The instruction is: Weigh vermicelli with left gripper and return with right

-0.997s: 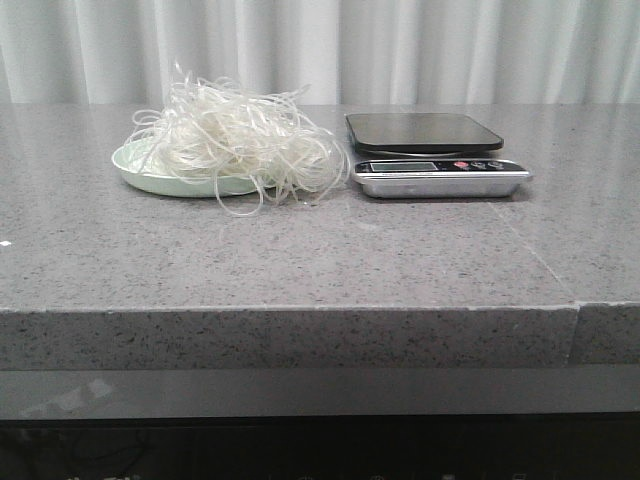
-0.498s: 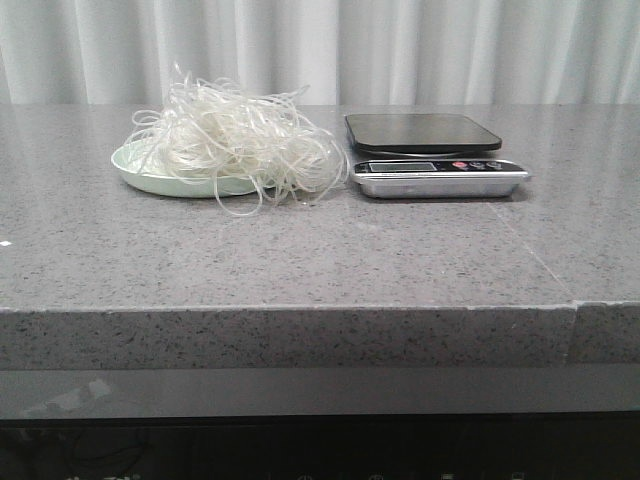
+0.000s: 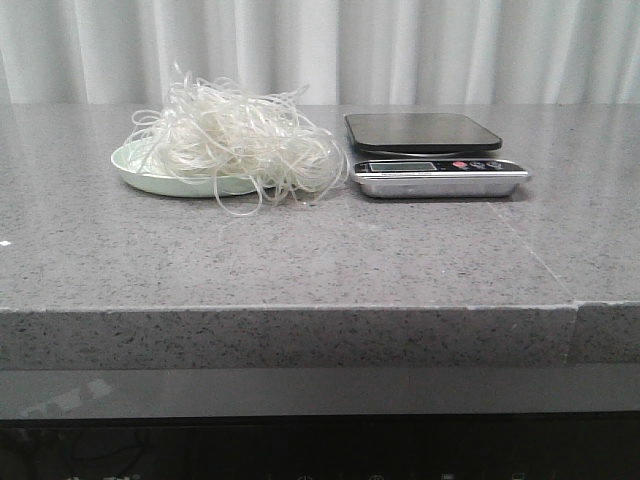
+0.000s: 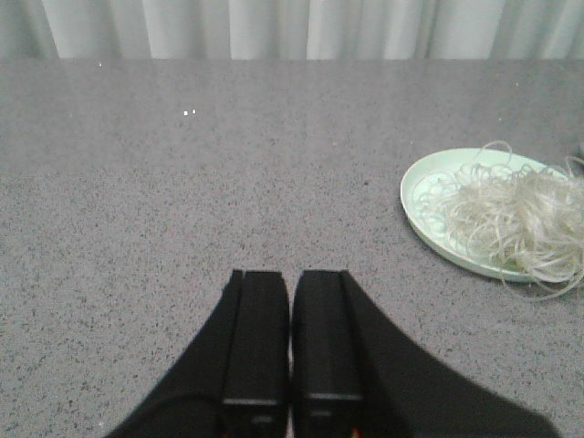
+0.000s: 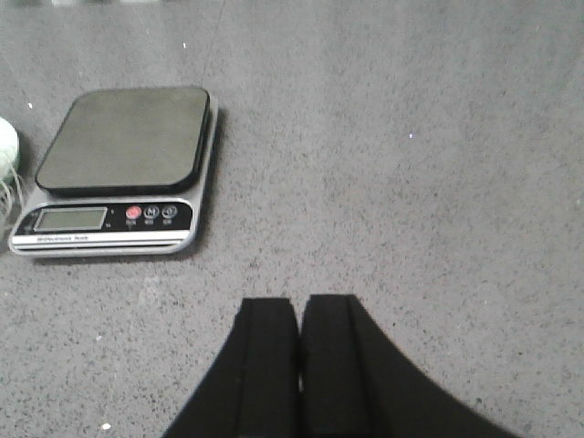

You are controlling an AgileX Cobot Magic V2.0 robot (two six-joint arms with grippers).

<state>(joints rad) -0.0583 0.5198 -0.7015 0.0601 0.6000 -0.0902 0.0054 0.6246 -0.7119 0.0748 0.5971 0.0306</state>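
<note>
The vermicelli [image 3: 235, 140] is a loose whitish tangle heaped on a pale green plate [image 3: 130, 165] at the table's left of centre; strands hang over the plate's near edge. It also shows in the left wrist view [image 4: 516, 214] on the plate [image 4: 420, 196]. A kitchen scale [image 3: 425, 145] with a dark platform stands right of the plate, nothing on it; it shows in the right wrist view [image 5: 123, 146]. My left gripper [image 4: 290, 278] is shut and empty, well short of the plate. My right gripper [image 5: 299, 306] is shut and empty, off to the scale's side. Neither gripper shows in the front view.
The grey speckled stone table [image 3: 300, 260] has its front edge near the camera. A pale curtain [image 3: 400, 50] hangs behind the table. The scale's display and buttons [image 5: 100, 217] face the front.
</note>
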